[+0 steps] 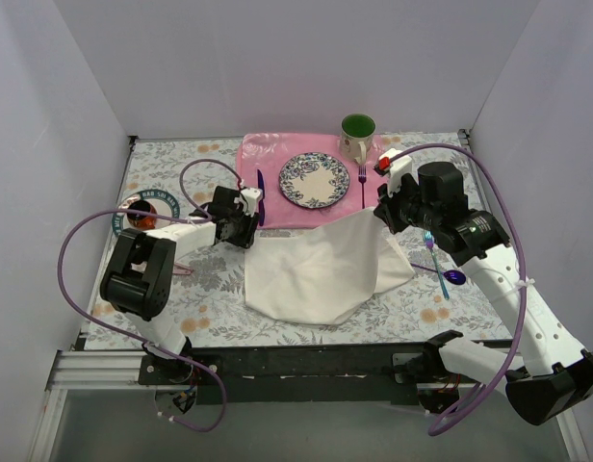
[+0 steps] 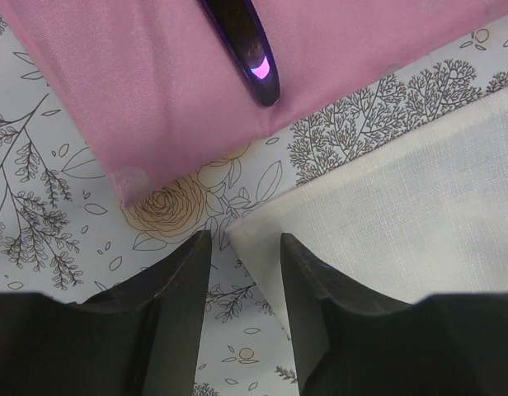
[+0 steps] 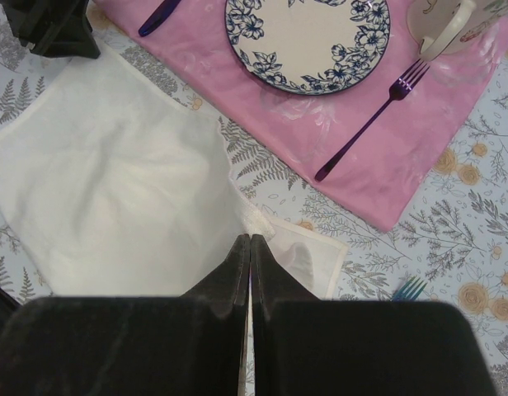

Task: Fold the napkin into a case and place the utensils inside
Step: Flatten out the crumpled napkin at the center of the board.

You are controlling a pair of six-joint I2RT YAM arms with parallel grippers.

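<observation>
Napkin [image 1: 316,269]: one, pinched by right gripper [image 3: 251,241]; left gripper [image 2: 244,239] gapes over its corner.

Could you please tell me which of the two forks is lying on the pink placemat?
The dark purple fork, right of the plate; the teal-tined fork lies off the placemat, on the floral tablecloth.

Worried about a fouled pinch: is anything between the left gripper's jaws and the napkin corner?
Nothing visible: the cream-white square cloth napkin has its corner bare at the left gripper; the pink placemat and dark purple knife lie beyond.
</observation>
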